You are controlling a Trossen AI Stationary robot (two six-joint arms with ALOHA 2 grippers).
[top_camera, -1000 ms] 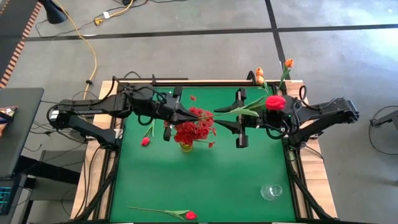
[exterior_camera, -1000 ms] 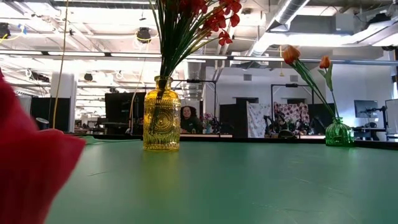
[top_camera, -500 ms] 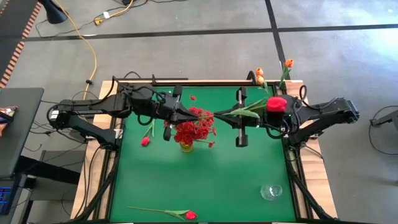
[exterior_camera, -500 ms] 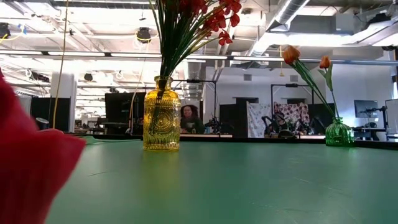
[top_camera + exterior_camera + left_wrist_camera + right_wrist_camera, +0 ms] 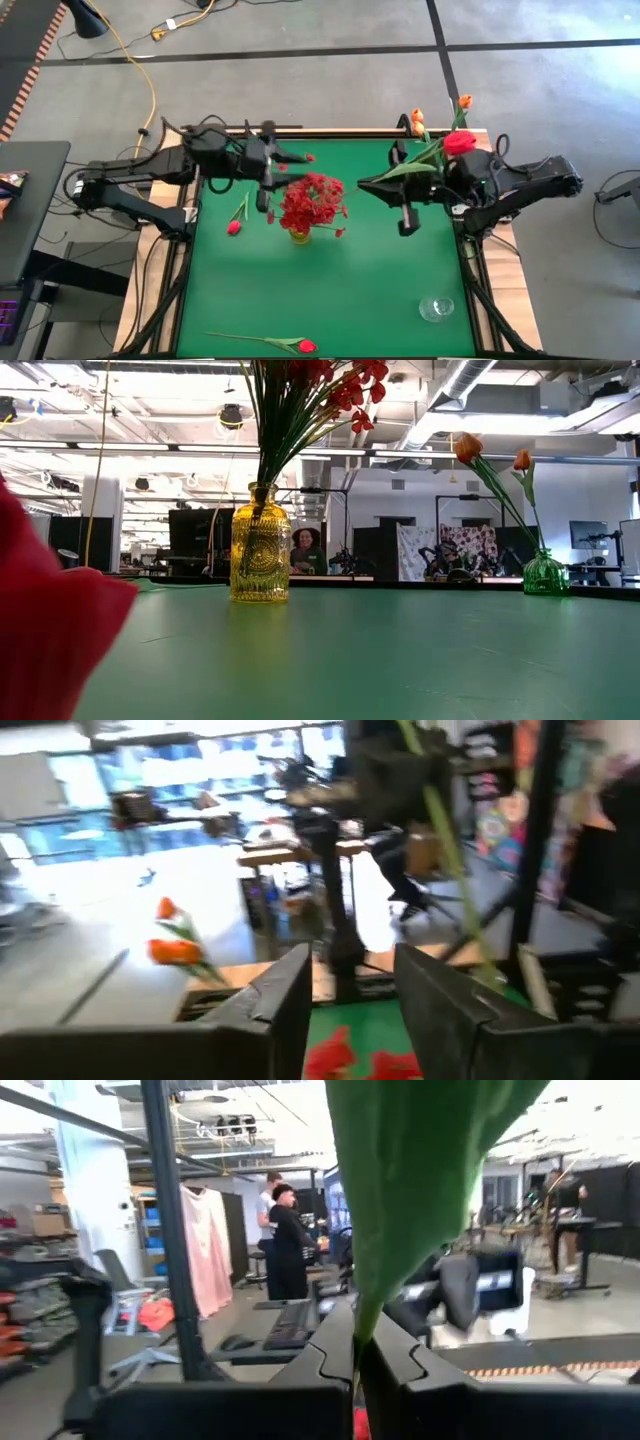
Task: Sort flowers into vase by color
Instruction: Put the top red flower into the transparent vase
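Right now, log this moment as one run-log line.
right gripper: shut on red tulip stem, raised | left gripper: open, empty, beside red sprigs | yellow vase: red sprigs in | green vase: orange tulips in

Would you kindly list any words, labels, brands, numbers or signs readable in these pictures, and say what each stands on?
None: no text can be read in any view.
The yellow vase bears only a pressed pattern, no label.
The green vase and the clear glass show no marking.
The arms and both grippers, left and right, show no readable brand.
Room furnishings beyond the table are too blurred to read.

Left gripper (image 5: 268, 180) agape, right gripper (image 5: 401, 190) clamped.
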